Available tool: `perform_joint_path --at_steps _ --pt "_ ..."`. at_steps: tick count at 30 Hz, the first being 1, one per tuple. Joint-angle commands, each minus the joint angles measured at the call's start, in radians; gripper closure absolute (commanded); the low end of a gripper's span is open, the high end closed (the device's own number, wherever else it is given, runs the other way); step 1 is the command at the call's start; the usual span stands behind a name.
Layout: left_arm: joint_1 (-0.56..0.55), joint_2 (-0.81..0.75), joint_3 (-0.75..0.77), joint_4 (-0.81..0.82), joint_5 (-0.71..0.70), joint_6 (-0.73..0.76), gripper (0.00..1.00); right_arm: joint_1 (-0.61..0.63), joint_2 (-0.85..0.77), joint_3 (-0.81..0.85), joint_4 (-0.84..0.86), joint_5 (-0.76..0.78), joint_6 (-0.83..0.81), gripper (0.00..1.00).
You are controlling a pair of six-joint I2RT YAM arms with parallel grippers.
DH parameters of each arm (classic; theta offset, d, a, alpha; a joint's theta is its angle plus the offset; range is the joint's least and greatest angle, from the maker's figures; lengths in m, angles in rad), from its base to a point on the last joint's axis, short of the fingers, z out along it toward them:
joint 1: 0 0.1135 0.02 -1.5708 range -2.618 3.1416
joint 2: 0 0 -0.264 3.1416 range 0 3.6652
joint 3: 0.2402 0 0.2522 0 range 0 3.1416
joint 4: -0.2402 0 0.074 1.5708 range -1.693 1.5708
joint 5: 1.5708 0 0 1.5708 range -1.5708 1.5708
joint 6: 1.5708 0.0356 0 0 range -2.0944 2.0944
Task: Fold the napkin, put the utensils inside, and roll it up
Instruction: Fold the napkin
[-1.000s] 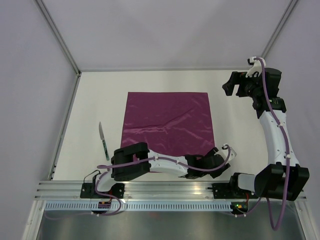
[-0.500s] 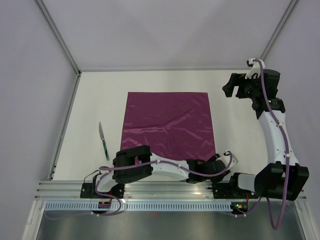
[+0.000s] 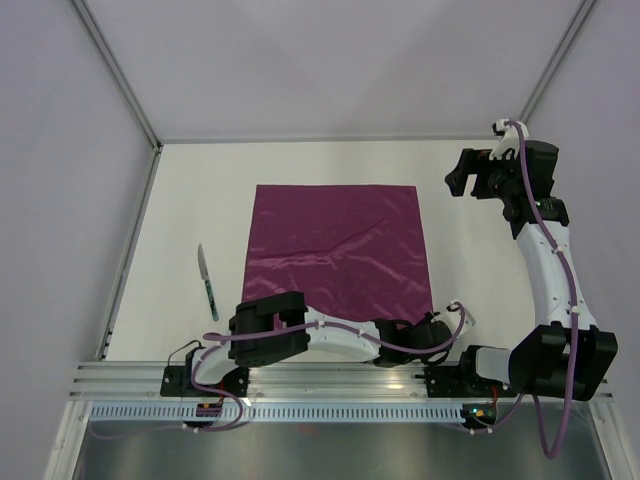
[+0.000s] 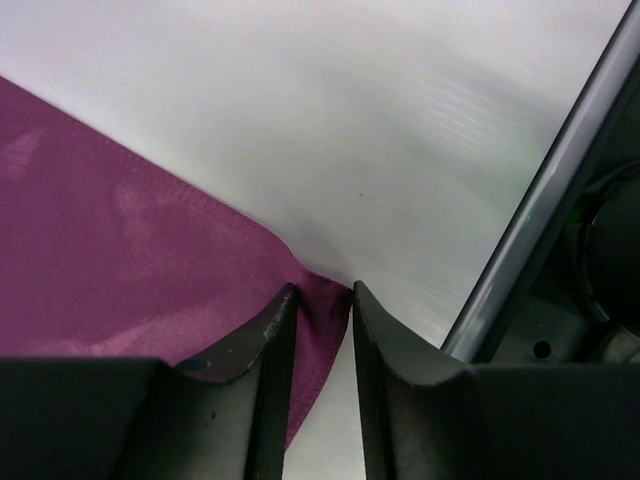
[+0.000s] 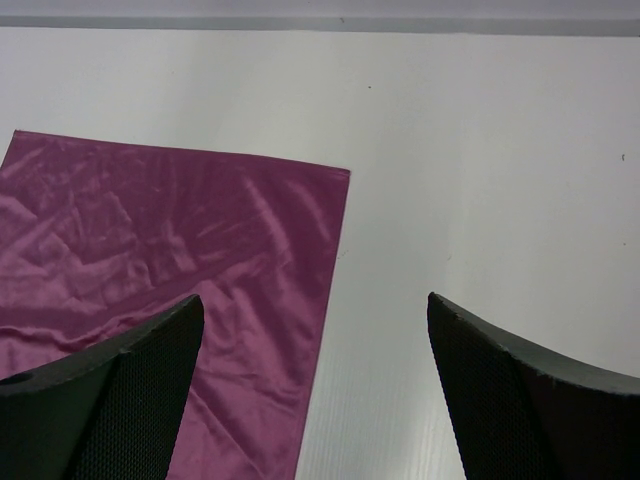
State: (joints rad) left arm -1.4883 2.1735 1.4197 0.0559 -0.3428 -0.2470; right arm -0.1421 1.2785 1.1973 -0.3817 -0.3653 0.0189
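Note:
The magenta-purple napkin (image 3: 338, 248) lies flat and unfolded on the white table. My left gripper (image 3: 430, 322) is low at its near right corner. In the left wrist view the gripper (image 4: 322, 290) has closed to a narrow gap, with the puckered corner of the napkin (image 4: 130, 260) pinched between the tips. My right gripper (image 3: 466, 178) is open and empty, held high beyond the far right corner. Its wrist view shows the gripper (image 5: 312, 300) above the napkin's (image 5: 170, 240) right edge. One utensil (image 3: 207, 282), a knife with a green handle, lies left of the napkin.
Metal frame rails (image 3: 125, 260) run along the table's left side, with the base rail (image 3: 330, 378) at the near edge. The rail (image 4: 540, 210) stands close to the near side of my left gripper. Bare white table (image 5: 480, 160) lies right of the napkin.
My left arm has moved only slightly, closing its gripper on the napkin's near right corner. The right arm has barely moved.

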Motion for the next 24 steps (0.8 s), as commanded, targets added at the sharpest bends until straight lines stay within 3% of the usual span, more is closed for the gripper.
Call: perform_joint_path --at_steps 1,13,24 --pt "-0.004 0.039 0.024 -0.007 -0.015 -0.031 0.67 -0.005 0.002 -0.008 -0.008 0.017 0.007 0.03" --pt "-0.003 -0.024 0.025 -0.008 -0.018 -0.021 0.91 -0.011 0.001 -0.010 -0.009 0.009 0.004 0.03" --pt "0.074 -0.184 -0.001 0.042 0.129 -0.055 0.98 -0.013 0.008 -0.005 -0.014 -0.007 0.003 0.03"
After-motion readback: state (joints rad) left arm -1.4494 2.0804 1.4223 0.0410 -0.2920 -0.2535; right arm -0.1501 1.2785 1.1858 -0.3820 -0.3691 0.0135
